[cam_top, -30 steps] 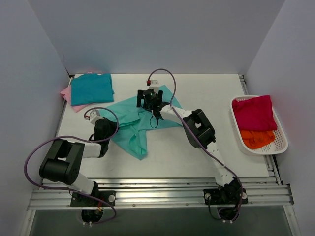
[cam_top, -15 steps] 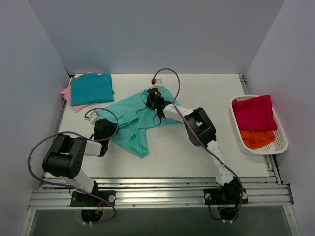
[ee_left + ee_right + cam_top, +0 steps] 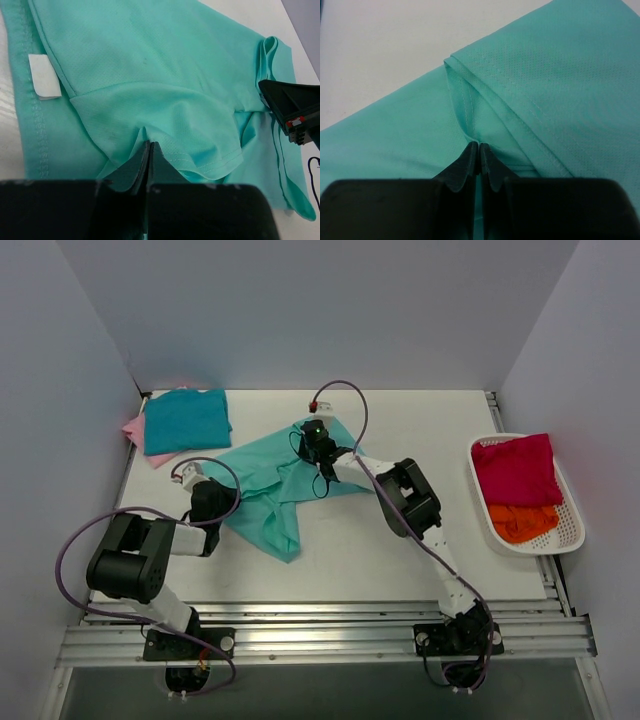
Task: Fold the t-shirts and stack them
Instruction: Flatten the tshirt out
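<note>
We find the left gripper (image 3: pixel 149 147) and right gripper (image 3: pixel 479 147) pinching thin puckers of the mint-green cloth t-shirt (image 3: pixel 262 480); tension may slip either.

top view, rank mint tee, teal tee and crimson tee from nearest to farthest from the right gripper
1. mint tee, pinched in the right gripper, mid-table
2. teal tee, folded, far-left corner
3. crimson tee, in the basket at the right edge

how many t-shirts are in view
5: mint tee mid-table, teal tee on pink tee far left, crimson tee and orange tee in the basket; others may be hidden.
</note>
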